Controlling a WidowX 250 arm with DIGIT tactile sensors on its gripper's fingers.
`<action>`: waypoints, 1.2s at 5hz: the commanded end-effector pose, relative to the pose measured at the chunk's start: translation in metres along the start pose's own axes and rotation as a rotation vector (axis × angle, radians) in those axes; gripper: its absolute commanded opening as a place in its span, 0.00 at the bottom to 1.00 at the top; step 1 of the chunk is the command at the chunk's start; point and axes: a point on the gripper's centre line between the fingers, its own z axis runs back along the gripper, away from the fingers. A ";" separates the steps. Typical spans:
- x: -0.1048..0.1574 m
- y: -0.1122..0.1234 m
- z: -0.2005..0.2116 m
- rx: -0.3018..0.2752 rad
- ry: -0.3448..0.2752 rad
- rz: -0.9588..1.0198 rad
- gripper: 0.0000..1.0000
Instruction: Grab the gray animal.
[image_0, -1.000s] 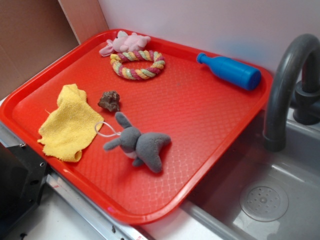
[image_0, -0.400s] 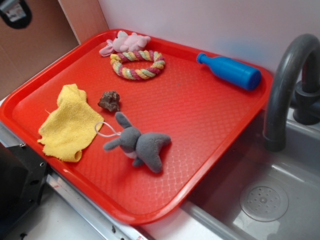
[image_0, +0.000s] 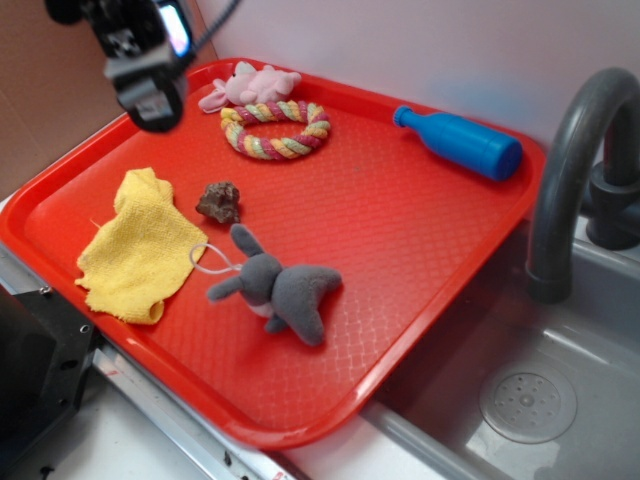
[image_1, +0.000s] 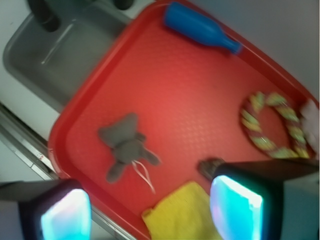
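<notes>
The gray animal (image_0: 282, 283) lies on its side near the front of the red tray (image_0: 400, 230), its white string loop (image_0: 208, 260) trailing toward the yellow cloth. The wrist view shows the gray animal (image_1: 125, 144) from above, well ahead of the fingers. My gripper (image_0: 150, 105) hangs high over the tray's back left corner, far from the toy. It stands open (image_1: 150, 212), and between its two glowing pads there is only the tray and cloth far below.
On the tray also lie a yellow cloth (image_0: 138, 248), a small brown lump (image_0: 219, 201), a braided rope ring (image_0: 275, 128), a pink plush (image_0: 252, 85) and a blue bottle (image_0: 462, 142). A sink (image_0: 540, 390) with a dark faucet (image_0: 570, 170) lies to the right.
My gripper has come into the exterior view from the upper left and moved right and down over the tray's back corner. Nothing on the tray has moved.
</notes>
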 end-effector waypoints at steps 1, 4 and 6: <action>0.015 -0.023 -0.022 0.003 0.028 -0.067 1.00; 0.013 -0.012 -0.110 0.093 0.219 -0.077 1.00; 0.007 -0.037 -0.134 0.039 0.266 -0.191 1.00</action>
